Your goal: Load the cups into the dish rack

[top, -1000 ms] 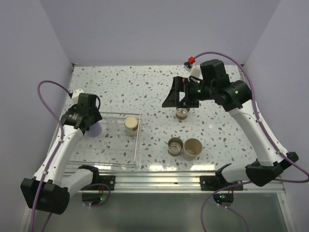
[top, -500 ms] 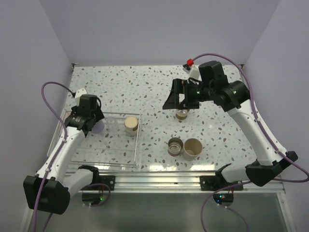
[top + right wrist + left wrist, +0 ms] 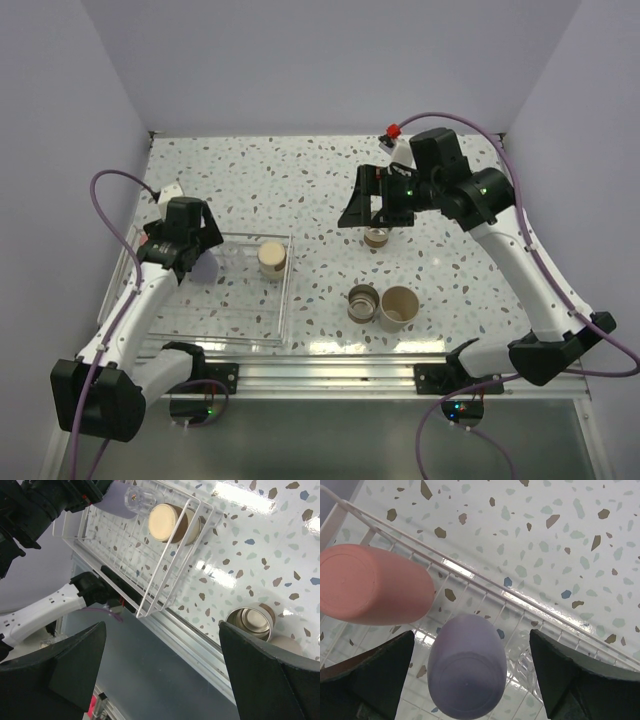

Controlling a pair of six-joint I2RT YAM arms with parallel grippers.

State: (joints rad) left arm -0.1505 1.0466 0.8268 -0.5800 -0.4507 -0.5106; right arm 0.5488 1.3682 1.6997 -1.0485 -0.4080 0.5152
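Note:
The clear dish rack (image 3: 287,300) lies at the left. My left gripper (image 3: 185,248) hangs over its left part, open, with an upturned lavender cup (image 3: 466,667) standing between the fingers, apart from both. A coral cup (image 3: 370,585) lies beside it and a clear cup (image 3: 526,661) is to its right. A cream cup (image 3: 271,258) stands in the rack. My right gripper (image 3: 372,200) is open and empty above a metallic brown-banded cup (image 3: 377,237). Another metallic cup (image 3: 363,302) and a beige cup (image 3: 398,307) stand on the table.
The rack's white wire rim (image 3: 165,575) and the aluminium rail (image 3: 330,375) at the table's near edge show in the right wrist view. Purple cables loop beside both arms. Walls close the table on three sides.
My left gripper has shifted slightly right over the rack; the lavender cup has shifted slightly right too. My right gripper has stayed nearly still above the metallic cup.

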